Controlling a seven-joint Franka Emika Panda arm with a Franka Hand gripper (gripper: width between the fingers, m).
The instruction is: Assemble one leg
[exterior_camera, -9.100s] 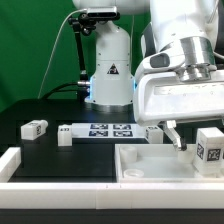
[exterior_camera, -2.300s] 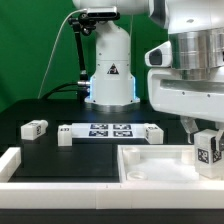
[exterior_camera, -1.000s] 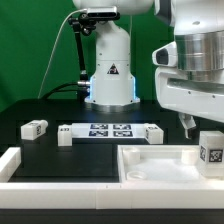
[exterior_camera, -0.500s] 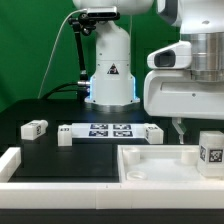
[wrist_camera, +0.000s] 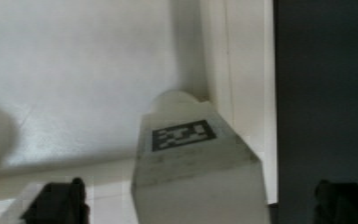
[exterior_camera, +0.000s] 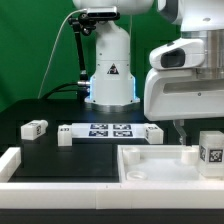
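leg stands upright at the tray corner; claw wide, empty above; an off-centre close could topple it

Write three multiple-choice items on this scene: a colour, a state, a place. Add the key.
1. The tray is: A white; B red; C blue.
2. The gripper is: A shut on the tray's rim; B open; C shut, empty.
3. The leg on the exterior view's left lies: A in the tray; B on the table; C in the gripper.
Key: A, its rim and floor look white; B, the fingers stand wide apart in the wrist view; B, it rests on the black table.
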